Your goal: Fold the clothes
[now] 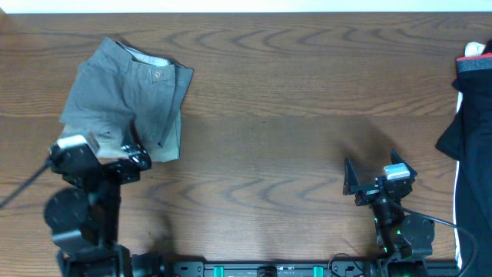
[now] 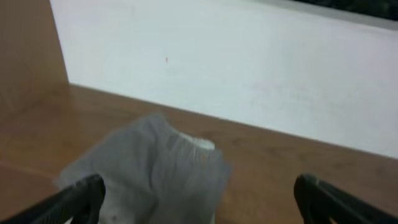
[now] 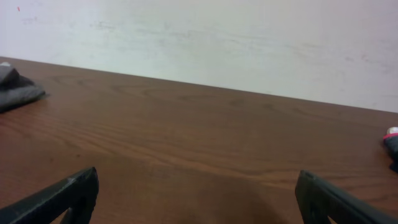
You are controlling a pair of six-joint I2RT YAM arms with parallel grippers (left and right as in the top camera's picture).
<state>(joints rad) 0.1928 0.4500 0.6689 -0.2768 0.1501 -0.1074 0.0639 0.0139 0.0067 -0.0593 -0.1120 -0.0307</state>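
Roughly folded, grey trousers [image 1: 127, 92] were seen lying at the far-left of the counter [image 1: 292, 115]. L tool [image 1: 100, 154] was held spread wide at their near edge, w/ nothing pinched. R tool [image 1: 377, 173] was likewise spread, well apart, nr the front-right.

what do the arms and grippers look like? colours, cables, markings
Left arm, right arm: matte black, rounded joint housings. Left gripper and right gripper: black tapered fingers, a white block at each wrist. A thin black cable trails from each arm. Green lights near the right base. No legible markings.
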